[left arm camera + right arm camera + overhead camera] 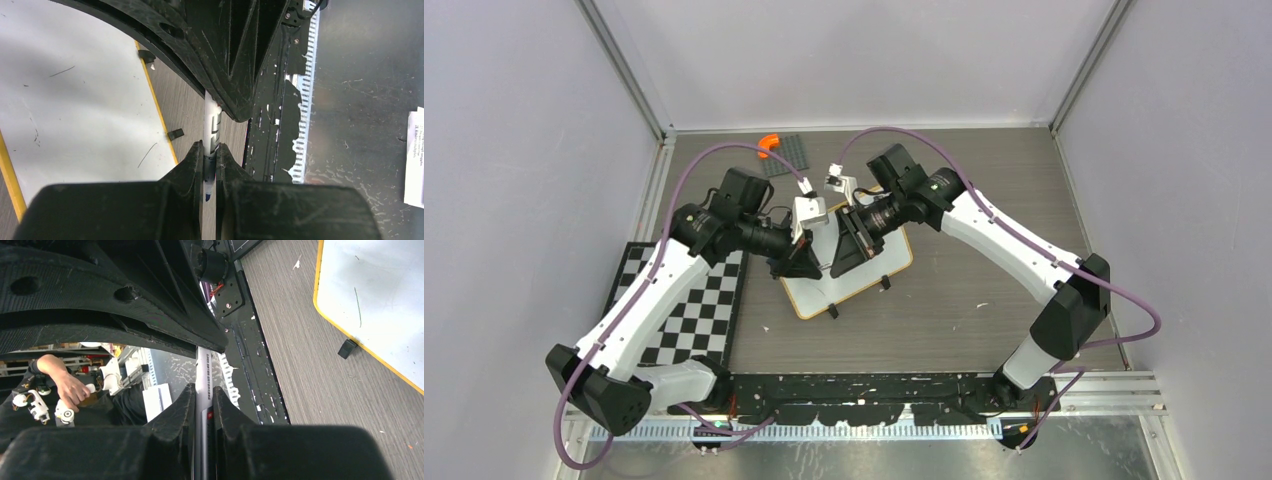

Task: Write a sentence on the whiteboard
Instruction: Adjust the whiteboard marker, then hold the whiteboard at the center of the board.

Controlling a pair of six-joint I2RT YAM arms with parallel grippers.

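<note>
The whiteboard (809,297) lies at the table's middle, white with a yellow-tan rim and black clip feet. It also shows in the left wrist view (75,100) and the right wrist view (380,300). No blue sentence shows on it, only a few thin faint marks. My left gripper (800,262) and right gripper (844,252) meet above the board. Both are shut on one white marker (212,125), seen also in the right wrist view (203,371). The left gripper (210,147) clamps its dark end, with the blue tip (207,196) bare. The right gripper (203,389) clamps the barrel.
A black-and-white checkerboard mat (686,310) lies left of the board. A dark grey studded plate (784,155) and a small orange piece (768,143) sit at the back. A black scuffed strip (854,390) runs along the near edge. A person's hand (70,390) shows outside the cell.
</note>
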